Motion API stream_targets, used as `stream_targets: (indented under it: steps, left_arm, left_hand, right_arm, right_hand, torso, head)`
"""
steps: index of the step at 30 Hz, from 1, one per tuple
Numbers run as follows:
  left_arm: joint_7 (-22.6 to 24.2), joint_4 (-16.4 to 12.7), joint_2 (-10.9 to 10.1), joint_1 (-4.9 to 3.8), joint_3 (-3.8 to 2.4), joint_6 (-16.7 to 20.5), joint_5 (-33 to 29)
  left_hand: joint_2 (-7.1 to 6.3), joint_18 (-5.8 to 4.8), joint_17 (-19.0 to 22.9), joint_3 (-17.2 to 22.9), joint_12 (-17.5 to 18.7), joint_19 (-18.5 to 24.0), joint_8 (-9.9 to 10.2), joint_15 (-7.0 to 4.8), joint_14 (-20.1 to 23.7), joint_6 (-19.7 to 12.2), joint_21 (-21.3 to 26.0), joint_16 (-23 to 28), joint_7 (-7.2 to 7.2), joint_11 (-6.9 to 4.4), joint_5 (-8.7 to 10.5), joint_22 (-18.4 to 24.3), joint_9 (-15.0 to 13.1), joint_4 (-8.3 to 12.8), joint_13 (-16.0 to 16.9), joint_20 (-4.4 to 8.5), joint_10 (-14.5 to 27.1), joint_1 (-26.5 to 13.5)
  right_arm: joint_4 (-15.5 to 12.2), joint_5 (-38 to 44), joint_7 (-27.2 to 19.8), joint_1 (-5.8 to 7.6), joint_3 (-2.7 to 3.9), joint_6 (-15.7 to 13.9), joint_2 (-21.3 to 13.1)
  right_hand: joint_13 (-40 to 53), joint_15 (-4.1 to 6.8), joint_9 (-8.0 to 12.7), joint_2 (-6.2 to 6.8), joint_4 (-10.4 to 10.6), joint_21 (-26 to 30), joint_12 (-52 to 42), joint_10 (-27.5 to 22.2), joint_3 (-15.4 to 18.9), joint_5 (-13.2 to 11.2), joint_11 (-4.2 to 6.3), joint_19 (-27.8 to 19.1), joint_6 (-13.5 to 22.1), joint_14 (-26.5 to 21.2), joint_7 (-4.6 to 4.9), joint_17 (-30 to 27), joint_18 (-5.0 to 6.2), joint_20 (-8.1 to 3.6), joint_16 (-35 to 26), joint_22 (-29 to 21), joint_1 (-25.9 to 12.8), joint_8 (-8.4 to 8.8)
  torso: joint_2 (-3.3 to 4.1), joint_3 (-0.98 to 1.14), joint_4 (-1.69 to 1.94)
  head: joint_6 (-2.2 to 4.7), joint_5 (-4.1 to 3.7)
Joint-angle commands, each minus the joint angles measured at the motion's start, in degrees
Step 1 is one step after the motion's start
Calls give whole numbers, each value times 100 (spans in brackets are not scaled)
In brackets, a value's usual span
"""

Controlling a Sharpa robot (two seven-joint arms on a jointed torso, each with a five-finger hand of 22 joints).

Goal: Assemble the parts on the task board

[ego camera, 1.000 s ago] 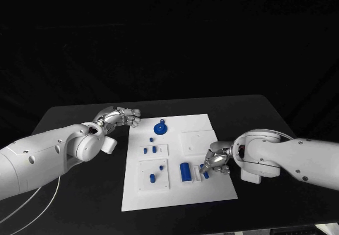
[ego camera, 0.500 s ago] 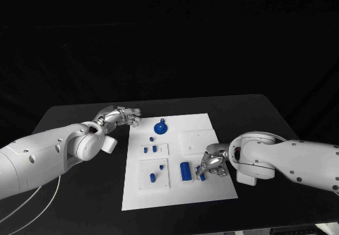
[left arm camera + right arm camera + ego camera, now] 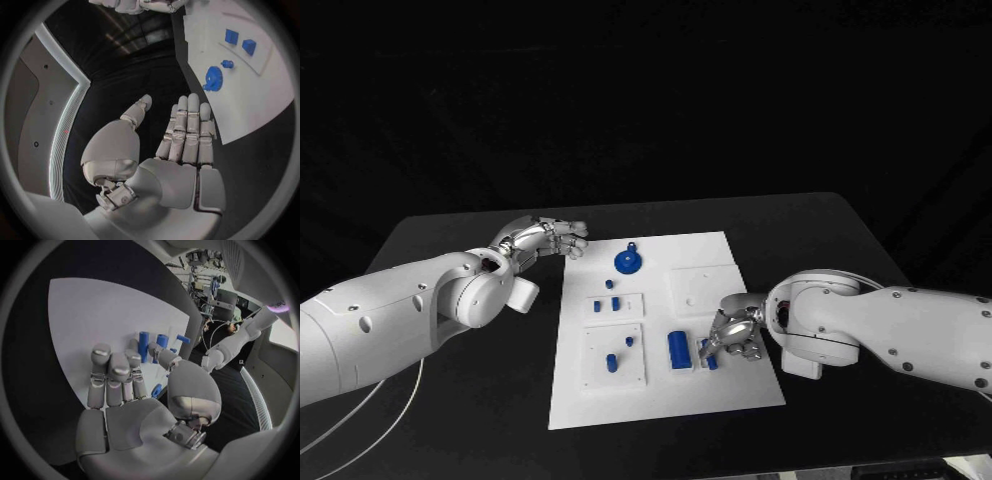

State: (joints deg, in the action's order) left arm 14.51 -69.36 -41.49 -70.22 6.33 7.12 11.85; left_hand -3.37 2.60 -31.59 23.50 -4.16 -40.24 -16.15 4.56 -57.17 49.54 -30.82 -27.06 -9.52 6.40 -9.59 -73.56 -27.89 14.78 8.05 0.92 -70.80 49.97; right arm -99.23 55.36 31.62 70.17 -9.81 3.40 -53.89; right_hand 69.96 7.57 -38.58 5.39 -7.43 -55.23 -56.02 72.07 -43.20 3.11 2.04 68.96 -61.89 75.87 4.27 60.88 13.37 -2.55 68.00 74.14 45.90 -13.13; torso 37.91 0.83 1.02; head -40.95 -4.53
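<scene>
The white task board (image 3: 661, 395) lies mid-table. My right hand (image 3: 734, 334) hovers over its right edge and pinches a small blue part (image 3: 711, 359) between thumb and fingers, right beside an upright blue block (image 3: 679, 349). In the right wrist view the thumb tip meets that blue part (image 3: 152, 347), and other blue pieces (image 3: 163, 340) stand beyond it. My left hand (image 3: 547, 238) rests open off the board's far left corner, holding nothing, fingers straight (image 3: 186, 131). A round blue part (image 3: 629, 263) lies at the board's far end, near the left hand (image 3: 213, 78).
Two small blue pieces (image 3: 604, 305) sit in a raised white plate at mid-board, and two more (image 3: 619, 353) in a larger plate nearer me. A blank white square plate (image 3: 702, 286) lies on the right. The black table (image 3: 459, 400) surrounds the board.
My right hand has shifted a little left, bringing its blue part close beside the upright blue block. The left hand has stayed put.
</scene>
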Motion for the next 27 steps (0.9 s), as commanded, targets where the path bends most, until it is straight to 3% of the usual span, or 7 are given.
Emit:
stream_targets:
  steps: [1,19,27]
  left_arm:
    - [46,-17,2,-1,-3,-93,17]
    - [-2,-20,-15,-1,-3,-145,19]
    - [-1,-19,-11,-1,-3,-150,19]
  left_hand:
    - [34,-24,-6,8,7,19,-35,20,-28,-28,19,26,8,-1,-22,-8,10,-1,-8,4,56,3]
    - [32,-22,-18,5,8,11,-34,19,-31,-32,21,34,7,0,-12,-16,11,-7,-8,5,58,-6]
    - [28,-21,-22,4,8,9,-34,19,-31,-34,22,37,7,0,-3,-19,12,-6,-8,6,59,-7]
  right_arm:
    - [-3,36,-48,-16,0,-30,34]
    - [10,43,-95,-24,0,12,35]
    - [-16,86,-153,-24,0,-35,12]
  right_hand:
    - [5,36,11,5,0,-34,16,-9,51,-31,3,-5,-15,-8,4,-9,163,1,-3,4,-77,28]
    - [18,38,12,322,-9,-28,19,-37,440,-25,-1,-17,17,-18,7,-21,163,-19,-7,-9,-321,40]
    - [19,39,21,402,-32,-18,24,-46,696,-9,1,-35,21,-22,6,-28,163,-25,-12,-16,-448,47]
  torso:
    - [1,-1,1]
    - [-3,3,-5]
    - [0,5,-4]
  head:
    - [0,11]
    - [-3,50]
    - [1,59]
